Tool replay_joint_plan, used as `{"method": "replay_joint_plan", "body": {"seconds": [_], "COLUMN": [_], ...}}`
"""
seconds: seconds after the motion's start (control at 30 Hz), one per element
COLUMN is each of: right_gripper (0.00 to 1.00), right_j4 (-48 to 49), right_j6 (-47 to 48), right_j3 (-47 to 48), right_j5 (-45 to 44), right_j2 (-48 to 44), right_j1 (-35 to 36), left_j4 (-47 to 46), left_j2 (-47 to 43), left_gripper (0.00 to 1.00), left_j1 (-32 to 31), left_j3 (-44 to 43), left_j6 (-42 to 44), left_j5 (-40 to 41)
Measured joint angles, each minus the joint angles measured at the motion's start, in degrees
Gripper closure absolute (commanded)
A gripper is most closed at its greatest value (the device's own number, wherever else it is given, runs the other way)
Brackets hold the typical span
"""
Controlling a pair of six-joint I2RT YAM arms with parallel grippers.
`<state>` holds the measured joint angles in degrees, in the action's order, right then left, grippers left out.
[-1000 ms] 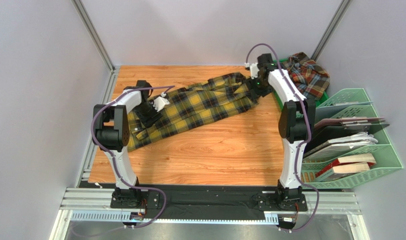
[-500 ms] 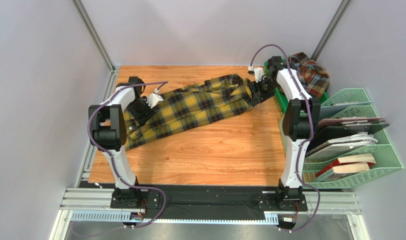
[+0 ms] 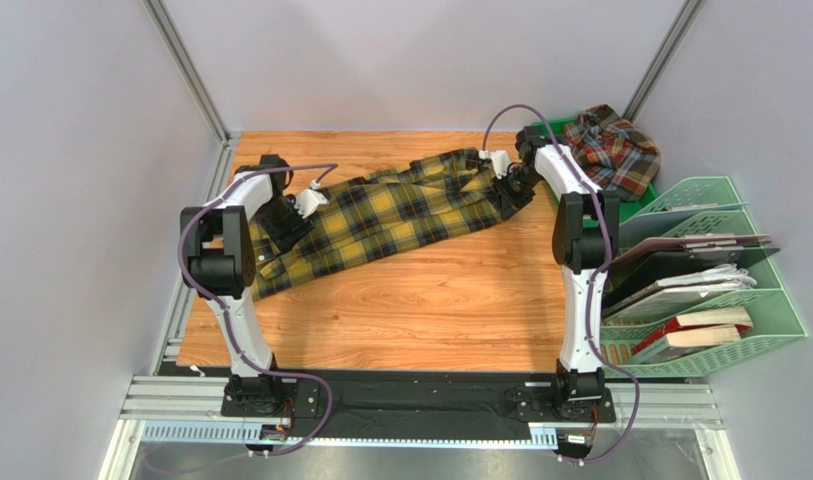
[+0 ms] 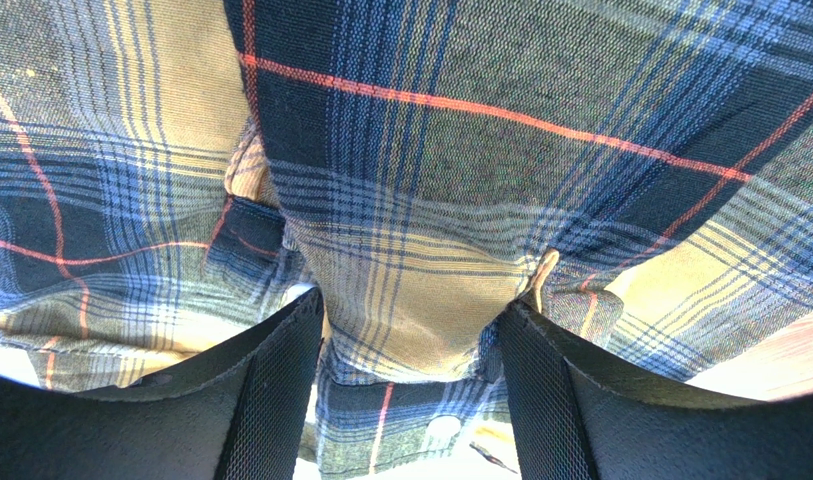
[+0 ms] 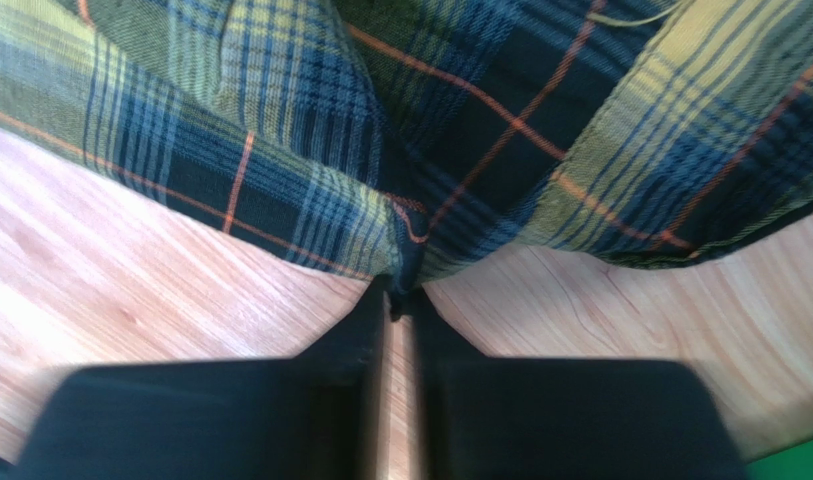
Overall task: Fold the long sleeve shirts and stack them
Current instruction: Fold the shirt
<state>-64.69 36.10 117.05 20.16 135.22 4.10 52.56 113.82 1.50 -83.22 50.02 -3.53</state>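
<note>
The yellow and black check shirt (image 3: 400,210) lies spread in a diagonal band across the wooden table. My left gripper (image 3: 283,222) presses down on its left part. In the left wrist view this gripper (image 4: 412,300) is open, its wide-set fingers (image 4: 270,390) straddling a bulge of the cloth (image 4: 420,170). My right gripper (image 3: 507,188) is at the shirt's far right end. In the right wrist view it (image 5: 400,295) is shut, pinching the shirt's edge (image 5: 410,225) at the fingertips, just above the wood. The rust-red shirt (image 3: 612,150) lies crumpled at the back right.
The red shirt rests in a green tray (image 3: 642,192) at the table's back right corner. A green file rack (image 3: 725,190) with books and folders stands along the right side. Grey walls and metal posts enclose the table.
The right gripper has shifted slightly left and nearer, and has closed on the yellow shirt's right edge. The left gripper moved a little toward the back left early on, then stayed put.
</note>
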Motion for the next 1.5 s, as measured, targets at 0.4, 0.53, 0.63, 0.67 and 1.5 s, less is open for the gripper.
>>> {"method": "replay_joint_plan", "body": {"seconds": [0.4, 0.53, 0.63, 0.67, 1.5], "right_gripper": [0.92, 0.59, 0.46, 0.45, 0.64], "right_j4": [3.19, 5.77, 8.09, 8.48, 5.4], "right_j6": [-2.01, -3.67, -5.22, -5.77, -18.78], "right_j3": [8.87, 13.4, 14.62, 14.62, 3.67], "right_j5": [-17.49, -25.05, -29.94, -31.15, -12.17], "right_j2": [4.68, 8.15, 8.98, 8.96, -3.3], "right_j1": [1.57, 2.97, 4.04, 4.17, 20.02], "left_j4": [0.24, 0.35, 0.42, 0.72, 9.31], "left_j2": [-0.11, -2.49, -6.27, -7.37, -28.39], "left_gripper": [0.37, 0.42, 0.45, 0.46, 0.23], "left_j1": [-0.17, -1.81, -5.55, -6.99, -8.74], "left_j3": [0.68, 5.07, 11.3, 12.87, 5.77], "left_j6": [-0.7, -1.86, -2.8, -3.1, -22.29], "left_j5": [-1.99, -3.87, -3.21, -3.19, -14.93]}}
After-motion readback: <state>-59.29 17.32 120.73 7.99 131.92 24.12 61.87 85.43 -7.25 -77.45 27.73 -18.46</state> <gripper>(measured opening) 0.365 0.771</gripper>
